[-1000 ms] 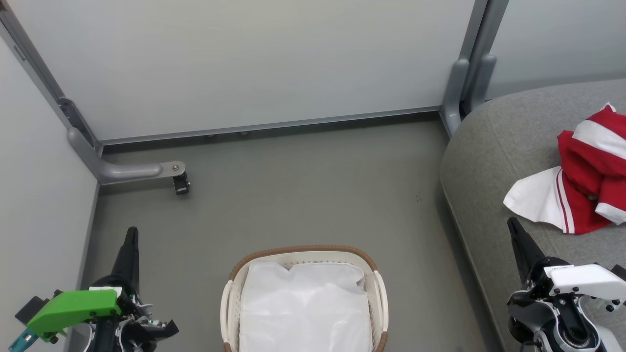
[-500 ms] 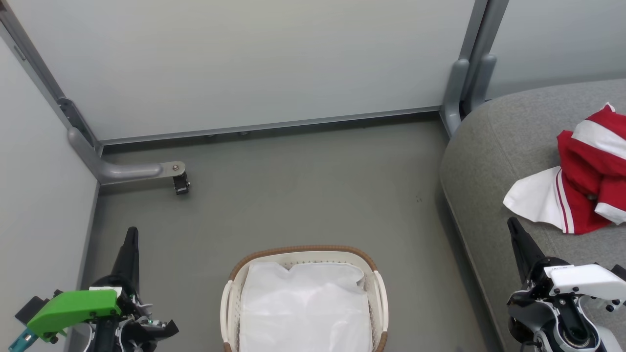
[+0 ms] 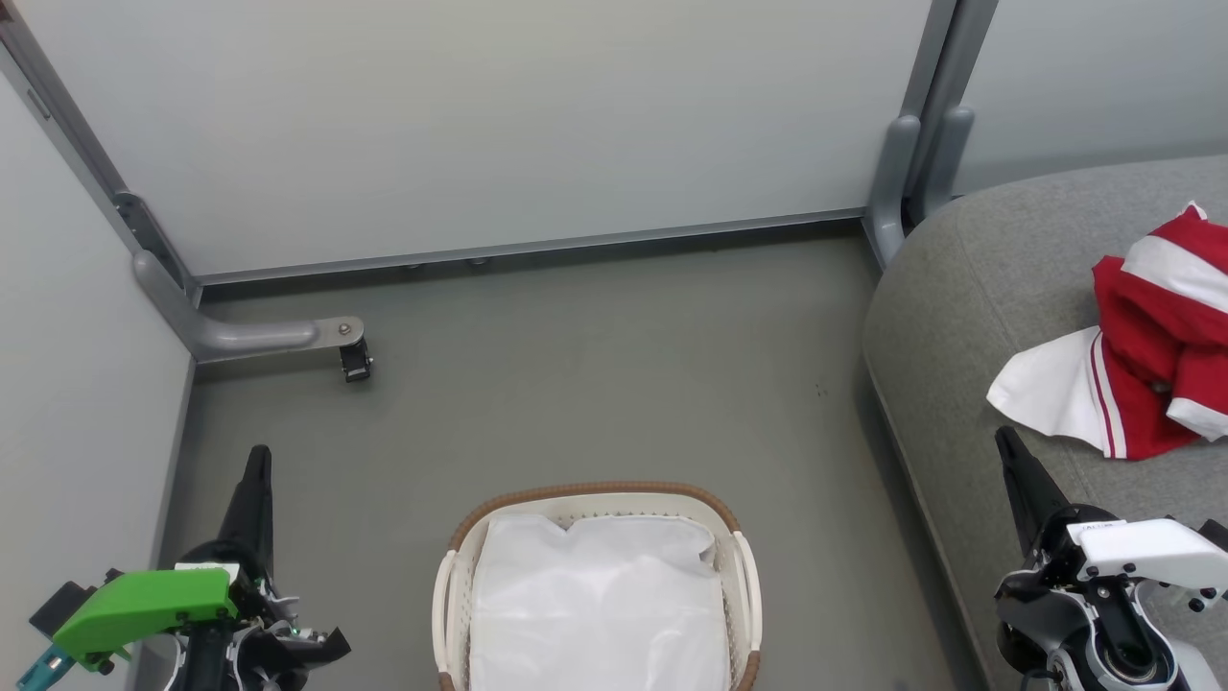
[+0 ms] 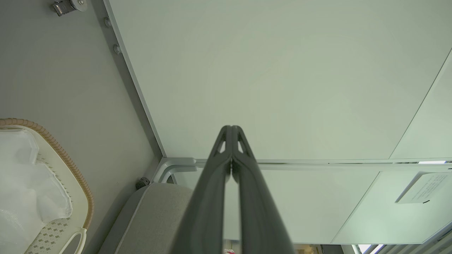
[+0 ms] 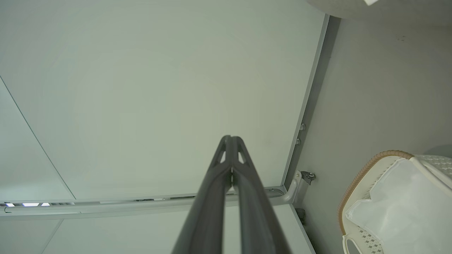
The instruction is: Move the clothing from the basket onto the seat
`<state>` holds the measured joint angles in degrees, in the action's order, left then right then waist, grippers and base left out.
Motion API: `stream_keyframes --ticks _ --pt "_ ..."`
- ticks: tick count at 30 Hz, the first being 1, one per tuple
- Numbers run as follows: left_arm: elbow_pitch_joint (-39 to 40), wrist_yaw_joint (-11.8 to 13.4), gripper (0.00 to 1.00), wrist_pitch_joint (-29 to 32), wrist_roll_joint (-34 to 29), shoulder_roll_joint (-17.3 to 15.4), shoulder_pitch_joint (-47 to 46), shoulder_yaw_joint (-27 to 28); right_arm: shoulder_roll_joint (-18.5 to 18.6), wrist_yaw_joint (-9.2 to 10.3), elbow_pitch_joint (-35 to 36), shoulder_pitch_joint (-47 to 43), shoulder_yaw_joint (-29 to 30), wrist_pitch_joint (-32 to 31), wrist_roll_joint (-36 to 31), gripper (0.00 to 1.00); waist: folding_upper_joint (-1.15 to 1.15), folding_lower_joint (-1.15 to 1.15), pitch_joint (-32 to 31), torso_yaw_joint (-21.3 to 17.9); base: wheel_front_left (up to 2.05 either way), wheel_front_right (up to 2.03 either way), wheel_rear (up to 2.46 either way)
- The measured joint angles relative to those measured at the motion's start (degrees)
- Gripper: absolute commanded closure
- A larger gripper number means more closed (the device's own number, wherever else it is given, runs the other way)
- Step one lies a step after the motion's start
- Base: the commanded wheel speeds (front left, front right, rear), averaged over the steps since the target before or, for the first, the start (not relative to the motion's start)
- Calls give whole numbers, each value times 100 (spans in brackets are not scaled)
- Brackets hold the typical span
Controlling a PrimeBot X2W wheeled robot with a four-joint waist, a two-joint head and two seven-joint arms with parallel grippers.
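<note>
The red and white clothing (image 3: 1156, 355) lies crumpled on the grey seat (image 3: 979, 288) at the right edge of the head view. The white basket (image 3: 739, 566) with its brown rim stands on the floor at bottom centre and holds a plain white liner sheet (image 3: 595, 605). My left gripper (image 3: 257, 459) is shut and holds nothing, low at the left, well clear of the basket. My right gripper (image 3: 1005, 440) is shut with nothing in it, over the seat's front edge, just below the clothing. In each wrist view the fingers (image 4: 231, 148) (image 5: 231, 155) meet tip to tip, and the basket (image 4: 76, 176) (image 5: 356, 183) shows at the side.
Pale partition panels (image 3: 480, 125) close off the back and left, with a grey metal foot and small caster (image 3: 355, 360) on the floor at the left. Grey posts (image 3: 916, 163) stand beside the seat's back corner. Grey floor (image 3: 595, 384) lies between basket and panels.
</note>
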<state>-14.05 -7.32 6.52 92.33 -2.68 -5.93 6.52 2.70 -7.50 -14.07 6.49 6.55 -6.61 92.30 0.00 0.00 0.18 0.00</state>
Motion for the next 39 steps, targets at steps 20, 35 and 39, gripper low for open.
stream_keyframes --ticks 20,35,39 --pt "1 0 100 0 0 0 0 0 0 0 0 0 0 0 0 100 0 0 0 0 0 0 0" --pt "1 0 100 0 0 0 0 0 0 0 0 0 0 0 0 100 0 0 0 0 0 0 0" --pt "1 0 100 0 0 0 0 0 0 0 0 0 0 0 0 100 0 0 0 0 0 0 0"
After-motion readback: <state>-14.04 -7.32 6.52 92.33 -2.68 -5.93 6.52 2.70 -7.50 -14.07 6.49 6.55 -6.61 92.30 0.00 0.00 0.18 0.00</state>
